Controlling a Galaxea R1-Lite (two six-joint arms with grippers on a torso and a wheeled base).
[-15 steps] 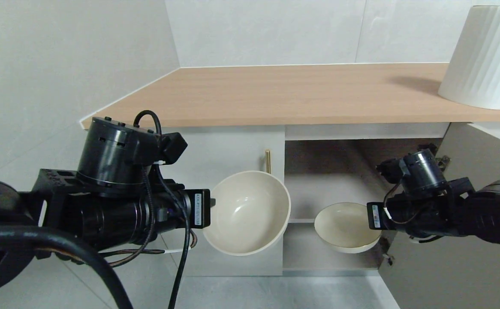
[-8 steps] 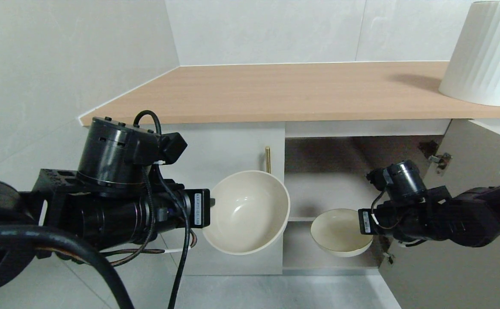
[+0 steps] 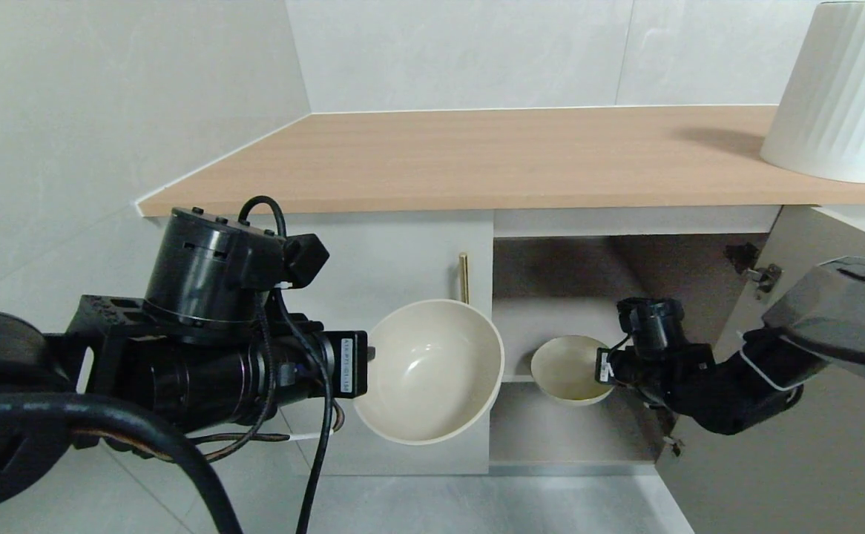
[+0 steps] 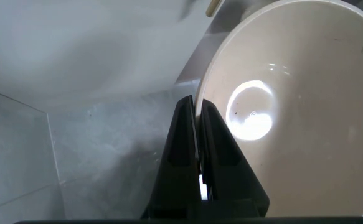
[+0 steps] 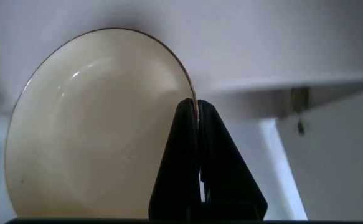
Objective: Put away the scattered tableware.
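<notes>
My left gripper (image 3: 370, 354) is shut on the rim of a large cream bowl (image 3: 426, 371), held tilted in front of the closed left cabinet door (image 3: 395, 259). In the left wrist view the two fingers (image 4: 197, 124) pinch the large bowl's (image 4: 293, 112) edge. My right gripper (image 3: 603, 365) is shut on the rim of a smaller cream bowl (image 3: 567, 369), held inside the open cabinet (image 3: 566, 319) at shelf height. The right wrist view shows its fingers (image 5: 197, 124) clamped on the smaller bowl's (image 5: 94, 124) brown-edged rim.
A wooden countertop (image 3: 492, 159) runs above the cabinet, with a white ribbed container (image 3: 840, 96) at its right end. The right cabinet door (image 3: 781, 356) stands swung open beside my right arm. A brass handle (image 3: 464, 276) is on the closed door. Grey tile floor (image 3: 477, 504) lies below.
My right arm has pushed the smaller bowl forward and left, deeper into the open cabinet. The left arm with the large bowl has barely shifted.
</notes>
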